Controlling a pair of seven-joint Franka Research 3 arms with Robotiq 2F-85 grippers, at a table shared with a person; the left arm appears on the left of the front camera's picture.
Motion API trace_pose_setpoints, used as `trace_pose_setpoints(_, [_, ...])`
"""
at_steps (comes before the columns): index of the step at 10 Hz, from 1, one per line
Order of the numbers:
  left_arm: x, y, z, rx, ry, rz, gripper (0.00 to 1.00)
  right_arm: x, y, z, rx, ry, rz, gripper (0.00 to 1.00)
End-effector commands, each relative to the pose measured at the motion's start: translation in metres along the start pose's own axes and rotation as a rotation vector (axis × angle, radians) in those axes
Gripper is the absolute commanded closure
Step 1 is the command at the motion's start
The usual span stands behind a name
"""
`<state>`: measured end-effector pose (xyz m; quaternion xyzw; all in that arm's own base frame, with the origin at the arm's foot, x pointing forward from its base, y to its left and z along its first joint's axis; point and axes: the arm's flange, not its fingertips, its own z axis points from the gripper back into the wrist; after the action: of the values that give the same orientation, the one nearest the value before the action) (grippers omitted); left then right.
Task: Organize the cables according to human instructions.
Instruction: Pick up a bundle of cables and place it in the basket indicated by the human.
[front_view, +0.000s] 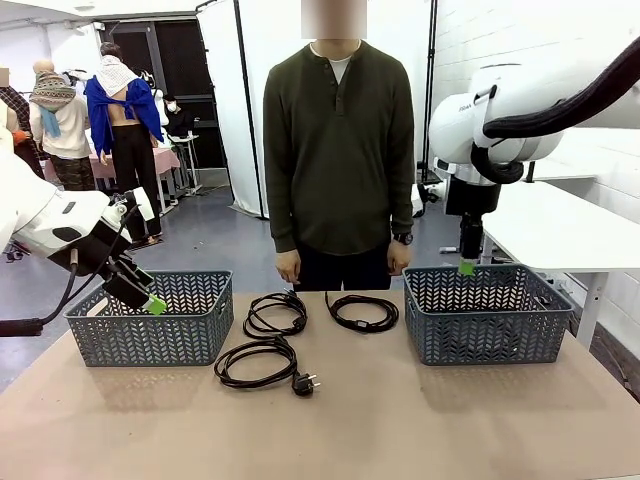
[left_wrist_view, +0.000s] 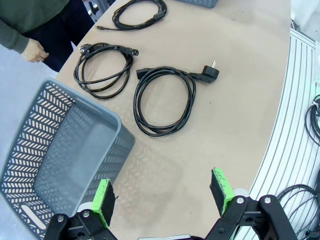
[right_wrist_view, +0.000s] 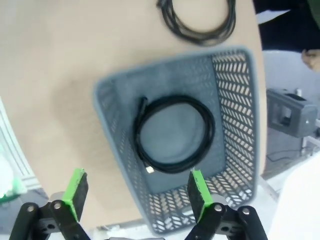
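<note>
Cables (left_wrist_view: 136, 102): three coils loose on table (left_wrist_view: 240, 90) ahead of left gripper (left_wrist_view: 160, 180), one already in basket (right_wrist_view: 235, 90) below right gripper (right_wrist_view: 136, 186). Both spread wide, holding nothing. Sorting seemingly partway; next, likely lowering over nearest coil once directed.

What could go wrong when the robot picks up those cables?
The near cable lies close to the middle cable; lifting one might drag the other. Its loose loops may uncoil when pinched. The open left gripper hangs by the left basket and could bump its rim.
</note>
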<state>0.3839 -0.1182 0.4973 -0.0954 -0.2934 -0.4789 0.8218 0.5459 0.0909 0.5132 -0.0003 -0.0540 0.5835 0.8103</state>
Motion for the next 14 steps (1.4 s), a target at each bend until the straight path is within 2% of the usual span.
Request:
trace_pose_setpoints(1, [-0.003, 0.003, -0.001, -0.02, -0.014, -0.01, 0.0, 0.004, 0.045, -0.003, -0.036, -0.075, -0.109, 0.0])
trace_pose_setpoints(3, [-0.003, 0.003, -0.001, -0.02, -0.014, -0.01, 0.0, 0.015, 0.078, -0.009, -0.063, -0.131, -0.178, 0.0])
trace_pose_setpoints(5, [-0.003, 0.003, -0.001, -0.02, -0.014, -0.01, 0.0, 0.025, 0.108, -0.015, -0.05, -0.24, -0.232, 0.0])
trace_pose_setpoints(7, [-0.003, 0.003, -0.001, -0.02, -0.014, -0.01, 0.0, 0.032, 0.125, -0.027, -0.033, -0.307, -0.194, 0.0])
trace_pose_setpoints(10, [-0.003, 0.003, -0.001, -0.02, -0.014, -0.01, 0.0, 0.042, 0.134, -0.041, -0.002, -0.323, -0.178, 0.0])
trace_pose_setpoints(11, [-0.003, 0.003, -0.001, -0.02, -0.014, -0.01, 0.0, 0.049, 0.136, -0.043, 0.013, -0.287, -0.157, 0.0])
trace_pose_setpoints(12, [-0.003, 0.003, -0.001, -0.02, -0.014, -0.01, 0.0, 0.048, 0.136, -0.035, -0.015, -0.286, -0.202, 0.0])
trace_pose_setpoints(14, [-0.003, 0.003, -0.001, -0.02, -0.014, -0.01, 0.0, 0.048, 0.136, -0.035, -0.015, -0.286, -0.202, 0.0])
